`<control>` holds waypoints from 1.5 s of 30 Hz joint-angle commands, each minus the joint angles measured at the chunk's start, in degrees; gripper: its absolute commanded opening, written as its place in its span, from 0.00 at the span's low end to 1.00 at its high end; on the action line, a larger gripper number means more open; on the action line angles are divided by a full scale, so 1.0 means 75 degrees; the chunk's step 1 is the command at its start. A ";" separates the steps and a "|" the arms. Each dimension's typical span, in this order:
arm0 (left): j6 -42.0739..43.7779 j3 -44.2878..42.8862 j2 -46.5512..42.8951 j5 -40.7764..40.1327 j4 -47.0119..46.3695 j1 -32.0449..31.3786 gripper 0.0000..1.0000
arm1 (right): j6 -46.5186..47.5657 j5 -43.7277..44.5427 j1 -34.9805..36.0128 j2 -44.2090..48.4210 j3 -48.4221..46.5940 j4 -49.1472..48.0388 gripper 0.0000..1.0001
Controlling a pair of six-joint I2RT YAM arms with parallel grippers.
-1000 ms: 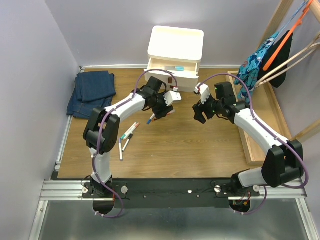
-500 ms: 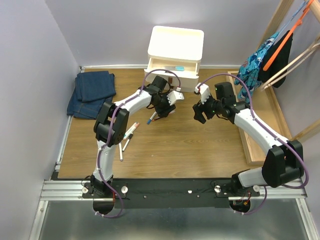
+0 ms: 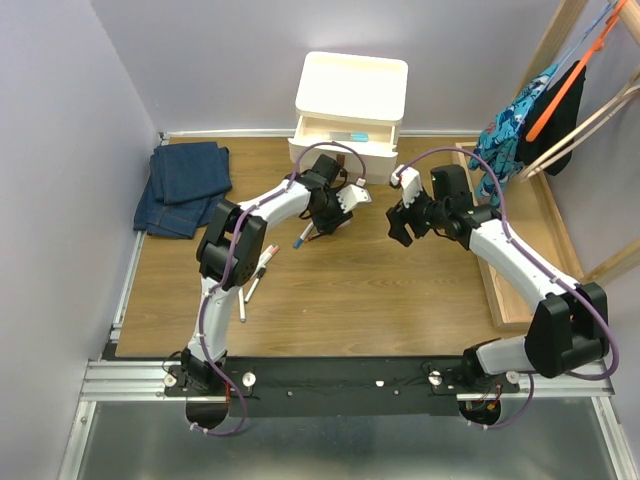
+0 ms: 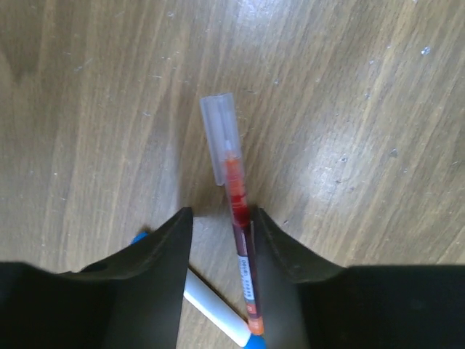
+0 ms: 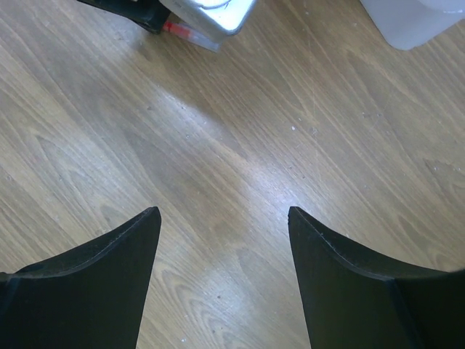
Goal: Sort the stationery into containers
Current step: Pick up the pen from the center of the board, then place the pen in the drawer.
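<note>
From above, my left pincer hangs near the far edge of the table, in front of the cabinet. In the left wrist view, its jaws are half open around the red pen, which touches only one finger. In the right wrist view, my right pincer stands wide open and empty.

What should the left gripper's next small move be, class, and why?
Probably close the left gripper on the red pen. The pen lies flat on the table between its parted fingers, close to one finger with a gap on the other side, so it looks lined up but not pinched.
</note>
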State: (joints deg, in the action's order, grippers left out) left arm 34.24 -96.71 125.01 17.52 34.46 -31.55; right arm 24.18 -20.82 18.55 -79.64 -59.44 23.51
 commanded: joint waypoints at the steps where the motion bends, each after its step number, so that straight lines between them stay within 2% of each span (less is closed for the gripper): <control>1: 0.0040 -0.0055 0.0219 -0.0402 0.0397 -0.0152 0.37 | -0.0060 0.0244 0.0023 0.0317 0.0214 -0.0169 0.79; 4: -0.0076 0.0027 0.0114 -0.0227 0.0585 -0.0176 0.23 | -0.0061 0.0233 0.0023 0.0387 0.0261 -0.0169 0.79; 5: -0.0112 0.0073 0.0044 -0.0180 0.0609 -0.0176 0.22 | -0.0061 0.0244 0.0023 0.0388 0.0250 -0.0169 0.79; 11: -0.0264 0.0180 -0.1163 0.0685 0.0806 -0.0246 0.21 | 0.0010 0.0397 0.0012 0.0504 0.0308 -0.0240 0.79; 16: -0.0440 -0.0511 -0.2122 0.1320 0.1405 -0.0293 0.22 | 0.0033 0.0502 0.0012 0.0622 0.0542 -0.0380 0.79; 22: -0.0429 -0.1773 -0.2863 0.1251 0.1476 -0.0282 0.22 | 0.0080 0.0503 0.0023 0.0704 0.0648 -0.0380 0.79; 24: -0.0231 -0.2256 -0.2794 0.1157 0.1546 -0.0247 0.22 | 0.0080 0.0502 0.0012 0.0716 0.0683 -0.0392 0.79; 28: 0.0190 -0.4127 -0.2046 0.0793 0.1944 -0.0083 0.21 | 0.0080 0.0491 0.0012 0.0751 0.0706 -0.0380 0.79; 31: 0.0659 -0.4834 -0.1576 0.0536 0.2003 0.0011 0.21 | 0.0068 0.0467 0.0012 0.0786 0.0706 -0.0369 0.79; 40: 0.1586 -0.4756 -0.0848 -0.0237 0.1161 0.0035 0.21 | 0.0045 0.0491 0.0012 0.1032 0.0871 -0.0380 0.79; 43: 0.1739 -0.3903 -0.0976 -0.0800 -0.0302 0.0081 0.20 | -0.0002 0.0467 0.0000 0.1067 0.0976 -0.0439 0.79; 45: 0.1763 -0.3910 -0.0895 -0.0906 -0.0762 0.0105 0.20 | -0.0014 0.0409 0.0000 0.1067 0.0999 -0.0427 0.79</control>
State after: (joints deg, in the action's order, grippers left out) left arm 44.49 -127.98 118.56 16.12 40.14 -31.22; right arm 24.08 -17.85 18.55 -72.84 -53.32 21.50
